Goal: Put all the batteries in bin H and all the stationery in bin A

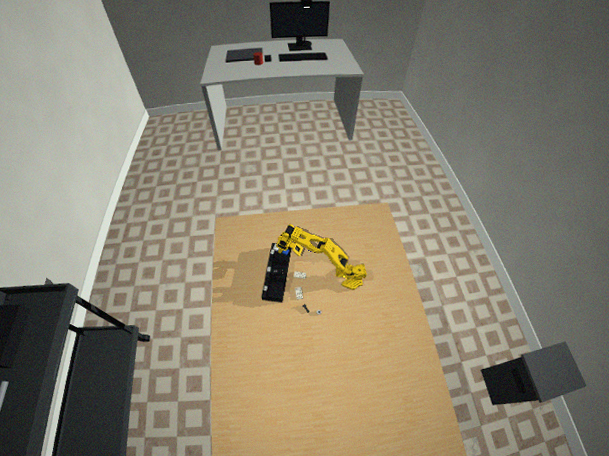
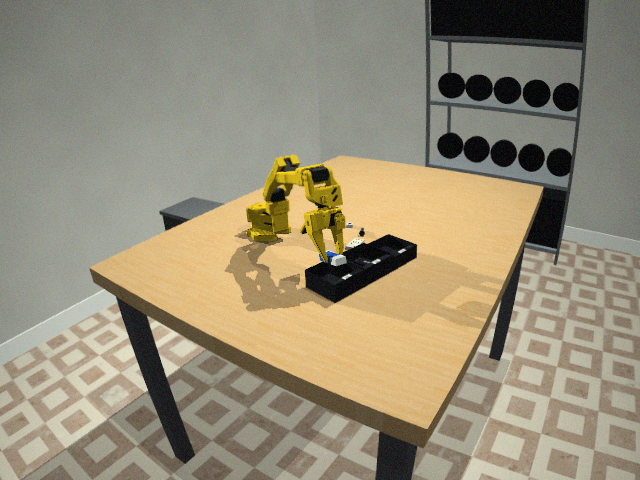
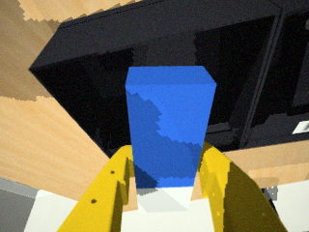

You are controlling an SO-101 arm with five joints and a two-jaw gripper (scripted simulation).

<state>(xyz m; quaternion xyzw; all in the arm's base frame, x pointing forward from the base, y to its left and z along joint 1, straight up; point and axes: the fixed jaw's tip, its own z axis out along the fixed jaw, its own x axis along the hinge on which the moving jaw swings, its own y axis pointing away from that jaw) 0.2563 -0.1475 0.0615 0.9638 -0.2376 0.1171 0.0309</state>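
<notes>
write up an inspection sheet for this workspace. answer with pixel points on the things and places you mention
surface: wooden table top (image 1: 320,375) (image 2: 258,320), shadows across it
job's things: black bin row (image 1: 265,299) (image 2: 361,283) (image 3: 166,36) stands on the table; blue-and-white block (image 1: 285,252) (image 2: 332,258) (image 3: 169,130) over its end compartment
clutter: white dotted pieces and small dark item (image 1: 305,308) (image 2: 361,232) beside the bins
gripper (image 1: 281,248) (image 2: 332,258) (image 3: 166,166): shut on the block
cables: nothing seen
surroundings: desk (image 1: 284,70), dark cart, rack

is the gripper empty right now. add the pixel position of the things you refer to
No, the gripper (image 2: 331,254) (image 3: 166,166) is shut on a blue and white block (image 2: 332,258) (image 3: 169,130), which shows between its fingers.
</notes>
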